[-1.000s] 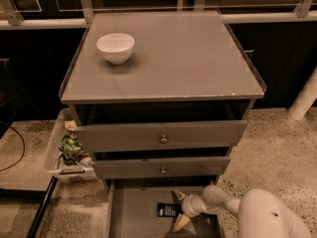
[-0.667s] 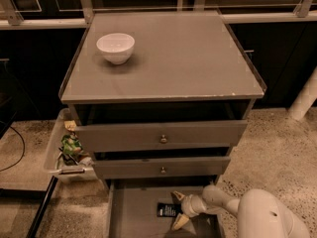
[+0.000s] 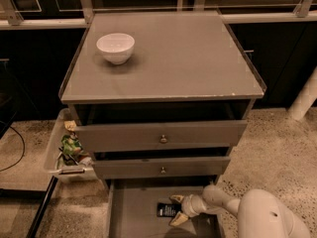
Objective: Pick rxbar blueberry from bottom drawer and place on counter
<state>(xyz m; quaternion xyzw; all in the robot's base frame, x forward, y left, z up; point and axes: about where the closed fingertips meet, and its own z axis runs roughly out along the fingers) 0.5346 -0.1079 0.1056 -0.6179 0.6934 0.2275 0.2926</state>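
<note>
The rxbar blueberry (image 3: 167, 210) is a small dark wrapped bar lying flat on the grey floor of the open bottom drawer (image 3: 136, 217). My gripper (image 3: 176, 208) reaches in from the right, low inside the drawer. Its two pale fingertips (image 3: 178, 218) are spread apart, one above and one below the bar's right end. The fingers are open and the bar still rests on the drawer floor. The counter (image 3: 168, 58) is the flat grey cabinet top with a chipped front rim.
A white bowl (image 3: 115, 47) stands at the counter's back left. Two knobbed drawers (image 3: 161, 139) sit above the bottom drawer. A clear bin (image 3: 63, 150) with snack packets stands at the cabinet's left. My white arm (image 3: 262, 217) fills the lower right.
</note>
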